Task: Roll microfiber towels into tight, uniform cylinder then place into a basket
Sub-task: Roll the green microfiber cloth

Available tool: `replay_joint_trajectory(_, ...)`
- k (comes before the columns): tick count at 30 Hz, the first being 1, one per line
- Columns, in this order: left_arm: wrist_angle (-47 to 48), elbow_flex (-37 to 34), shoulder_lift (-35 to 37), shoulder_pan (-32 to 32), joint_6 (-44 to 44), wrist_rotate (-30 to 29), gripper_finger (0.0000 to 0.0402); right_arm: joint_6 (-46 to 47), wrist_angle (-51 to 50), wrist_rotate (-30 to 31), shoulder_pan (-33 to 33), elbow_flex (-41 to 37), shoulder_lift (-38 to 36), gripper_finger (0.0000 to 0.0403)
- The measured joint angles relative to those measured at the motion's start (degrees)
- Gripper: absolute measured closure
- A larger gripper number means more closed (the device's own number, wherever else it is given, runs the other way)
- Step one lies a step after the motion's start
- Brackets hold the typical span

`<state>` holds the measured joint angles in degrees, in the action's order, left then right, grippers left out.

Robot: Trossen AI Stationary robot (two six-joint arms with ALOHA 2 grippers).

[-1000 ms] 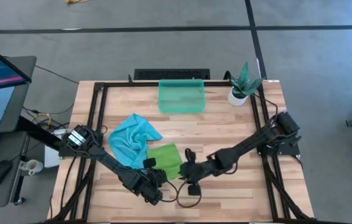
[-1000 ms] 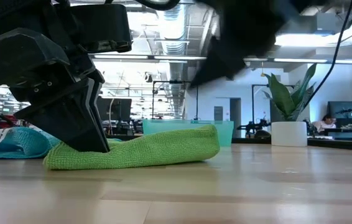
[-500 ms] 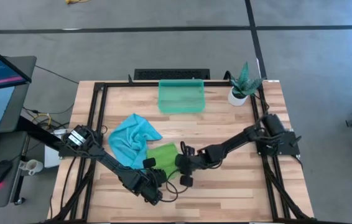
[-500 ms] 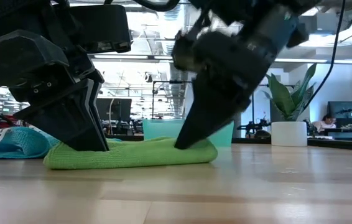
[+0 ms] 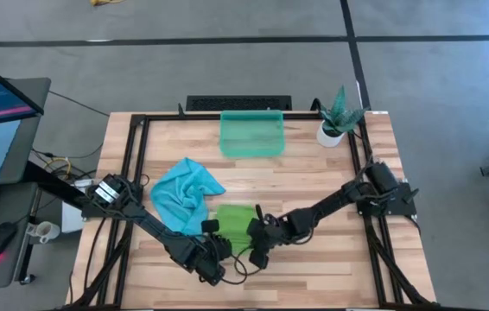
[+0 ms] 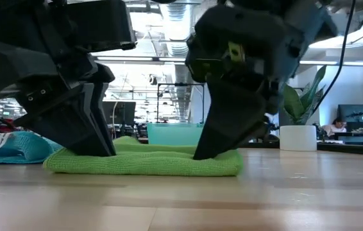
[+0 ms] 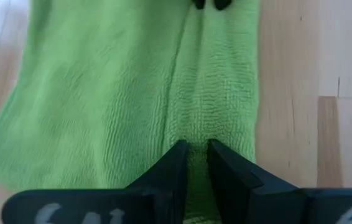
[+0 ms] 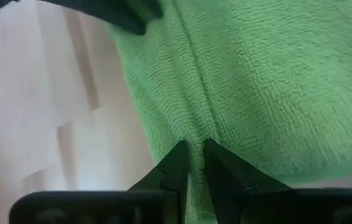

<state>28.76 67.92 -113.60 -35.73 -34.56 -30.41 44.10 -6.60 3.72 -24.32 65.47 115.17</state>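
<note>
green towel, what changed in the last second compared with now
The right gripper swung in from the right, came down on the green towel and its fingers pinched the near edge, opposite the left gripper. The towel's puffed right end is now flat. Unchanged: the left grip, blue towel, basket and plant pot.

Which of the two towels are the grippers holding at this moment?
The lime green towel: both the left gripper and right gripper pinch its edge. The turquoise towel lies bunched beside it, ungripped.
</note>
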Motion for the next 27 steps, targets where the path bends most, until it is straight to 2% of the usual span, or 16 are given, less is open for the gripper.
replay_joint_trajectory(5, -0.2, 0.0, 0.0, 0.1, 4.8, -0.1, 0.0343, 5.8, 2.5, 1.3, -2.8, -0.2, 0.1, 0.0328)
replay_joint_trajectory(11, -0.3, 0.0, 0.0, 0.1, 2.8, -0.2, 0.0343, 2.4, 1.1, 1.6, -2.3, -0.3, -0.9, 0.0328)
replay_joint_trajectory(17, -0.9, 0.0, 0.0, 0.1, -0.1, -0.1, 0.0343, -2.6, -7.6, 2.8, -2.1, -0.5, -5.4, 0.0328)
replay_joint_trajectory(20, -1.2, 0.0, 0.0, 0.1, -2.0, 0.0, 0.0343, -6.9, -12.1, 7.3, -3.1, -0.4, -9.7, 0.0328)
replay_joint_trajectory(27, -1.6, 0.0, 0.0, 0.1, -12.3, 0.0, 0.0343, -24.0, -13.0, 25.7, -11.1, -0.2, -16.1, 0.0328)
